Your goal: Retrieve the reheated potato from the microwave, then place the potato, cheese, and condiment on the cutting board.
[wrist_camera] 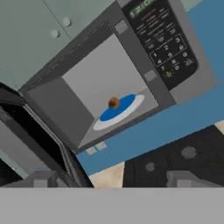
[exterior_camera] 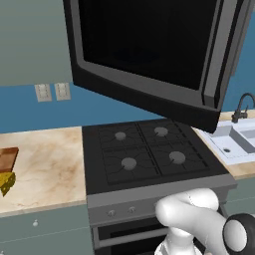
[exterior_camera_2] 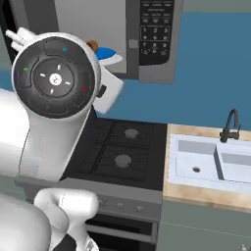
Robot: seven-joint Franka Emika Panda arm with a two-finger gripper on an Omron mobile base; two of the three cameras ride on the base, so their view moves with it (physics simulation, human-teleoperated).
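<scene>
Overhead, the microwave (wrist_camera: 109,87) hangs above the stove (exterior_camera: 144,154) with its dark glass door (exterior_camera: 149,45) swung wide open, so the grey cavity is exposed in the hand view. Left of the stove, the marble surface (exterior_camera: 45,164) carries the cutting board (exterior_camera: 7,159) at the far left edge, with the cheese (exterior_camera: 6,182) just in front of it, touching or nearly so. Inside the cavity sits a blue round plate (wrist_camera: 120,111), and the potato (wrist_camera: 113,103) rests on it, toward its back. The condiment cannot be made out.

Judging from this, the reach into the cavity is the risky step: the open door stands close on one side of the approach, so the arm could knock it, and a small round potato on a smooth plate could roll away or drag the plate if the fingers close off-centre.

The gripper (wrist_camera: 113,179) is well short of the opening, fingers (wrist_camera: 186,178) spread wide apart, holding and touching nothing.
</scene>
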